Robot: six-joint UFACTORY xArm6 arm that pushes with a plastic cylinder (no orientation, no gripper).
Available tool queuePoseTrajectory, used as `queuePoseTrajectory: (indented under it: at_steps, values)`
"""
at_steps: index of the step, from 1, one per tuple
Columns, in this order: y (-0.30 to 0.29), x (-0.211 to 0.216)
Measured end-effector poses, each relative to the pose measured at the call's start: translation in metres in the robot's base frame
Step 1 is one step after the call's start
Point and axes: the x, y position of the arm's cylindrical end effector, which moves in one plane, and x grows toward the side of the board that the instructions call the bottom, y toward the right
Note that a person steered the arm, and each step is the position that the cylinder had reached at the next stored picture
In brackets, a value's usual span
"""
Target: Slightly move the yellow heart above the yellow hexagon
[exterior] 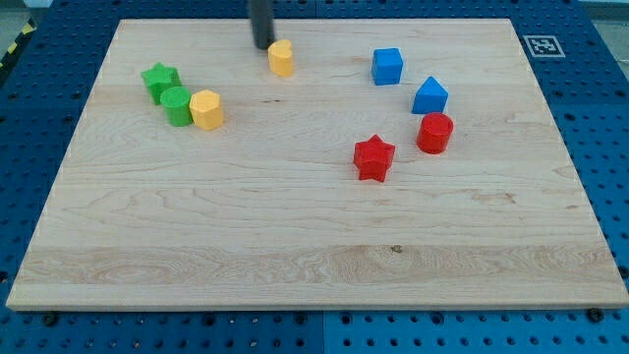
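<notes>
The yellow heart [282, 58] sits at the far side of the table [314, 265], the tip [262, 46] just beside it on the left. The rod carries no fingers. The yellow hexagon [206, 109] lies nearer and left, touching a green cylinder [177, 105].

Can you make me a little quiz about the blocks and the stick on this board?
1. True or false: my tip touches the red star.
2. Which block is closest to my tip? A) blue cube B) yellow heart C) red cylinder
3. Fill in: the yellow hexagon sits right beside a ____ cylinder.

Key: 1 false, the tip is at the view's top, just left of the yellow heart. 2 B. 3 green.
</notes>
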Motion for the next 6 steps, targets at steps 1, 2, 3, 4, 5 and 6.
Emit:
queuePoseTrajectory:
  at_steps: [1,2,3,4,5,6]
  values:
    - [0.056,0.014]
    - [0.043,0.039]
    - [0.007,0.042]
    - [-0.026,0.042]
    - [-0.029,0.042]
    - [-0.029,0.039]
